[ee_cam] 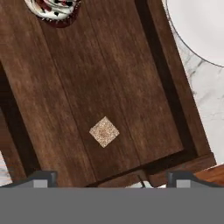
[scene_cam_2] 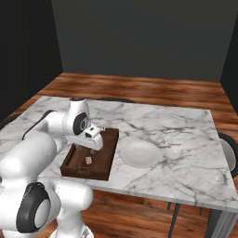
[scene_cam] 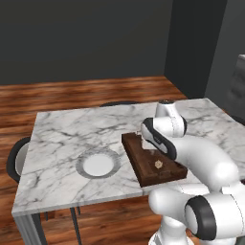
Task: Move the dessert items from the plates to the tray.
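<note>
Claw (ee_cam: 111, 177): jaws spread wide, nothing between them, hanging directly above the floor of the tray (ee_cam: 65, 87). In the right base view the claw (scene_cam_2: 94, 144) sits over the tray's near half.

Tan cookie piece (ee_cam: 104, 131) lies flat on the tray boards, just ahead of the fingertips (ee_cam: 43, 178) in the hand view, centred between them but apart from both. It looks square-cut here, not round. Cupcake (ee_cam: 53, 9) stands in the tray too, well apart from the cookie, at the frame's upper edge.

Judgement: both desserts rest inside the rim, so the placing looks done. The step in hand is a clean retreat: lift straight up with the jaws wide, no sideways drift that could nudge the cookie.

White plate (ee_cam: 199, 26) lies on the marble desk (scene_cam: 62, 134) just beside the tray, bare.
</note>
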Available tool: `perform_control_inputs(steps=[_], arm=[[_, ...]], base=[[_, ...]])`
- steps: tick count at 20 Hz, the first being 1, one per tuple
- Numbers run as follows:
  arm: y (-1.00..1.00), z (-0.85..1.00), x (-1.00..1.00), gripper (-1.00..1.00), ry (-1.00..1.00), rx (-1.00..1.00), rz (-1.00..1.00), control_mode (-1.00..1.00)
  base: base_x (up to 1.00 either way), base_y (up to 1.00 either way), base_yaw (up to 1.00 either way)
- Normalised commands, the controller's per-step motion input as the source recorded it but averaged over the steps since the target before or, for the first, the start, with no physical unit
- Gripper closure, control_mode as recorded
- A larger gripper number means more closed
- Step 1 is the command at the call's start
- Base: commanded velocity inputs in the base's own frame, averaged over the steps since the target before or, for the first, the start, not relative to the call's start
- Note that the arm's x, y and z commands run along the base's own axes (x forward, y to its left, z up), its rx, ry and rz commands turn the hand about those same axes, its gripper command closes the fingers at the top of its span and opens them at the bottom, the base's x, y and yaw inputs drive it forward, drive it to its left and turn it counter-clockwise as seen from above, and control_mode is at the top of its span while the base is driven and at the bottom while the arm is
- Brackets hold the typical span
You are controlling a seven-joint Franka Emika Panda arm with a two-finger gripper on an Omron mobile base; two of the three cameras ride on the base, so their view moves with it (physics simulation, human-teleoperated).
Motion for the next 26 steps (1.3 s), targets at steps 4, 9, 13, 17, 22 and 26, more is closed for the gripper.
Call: perform_control_inputs(steps=[4,9,13,17,22,26], arm=[[0.0,0.47,-0.34,-1.0,-0.03,0.0,0.01,-1.0],[0.0,0.45,-0.44,-1.0,-0.05,0.0,0.03,-1.0],[0.0,0.47,-0.43,-1.0,-0.07,0.0,0.04,-1.0],[0.0,0.4,-0.4,-1.0,-0.07,0.0,0.04,-1.0],[0.0,0.31,-0.37,-1.0,-0.07,0.0,0.03,-1.0],[0.0,0.27,-0.36,-1.0,-0.07,0.0,0.03,-1.0]], base=[[0.0,0.0,0.0],[0.0,0.0,0.0],[0.0,0.0,0.0],[0.0,0.0,0.0],[0.0,0.0,0.0],[0.0,0.0,0.0]])
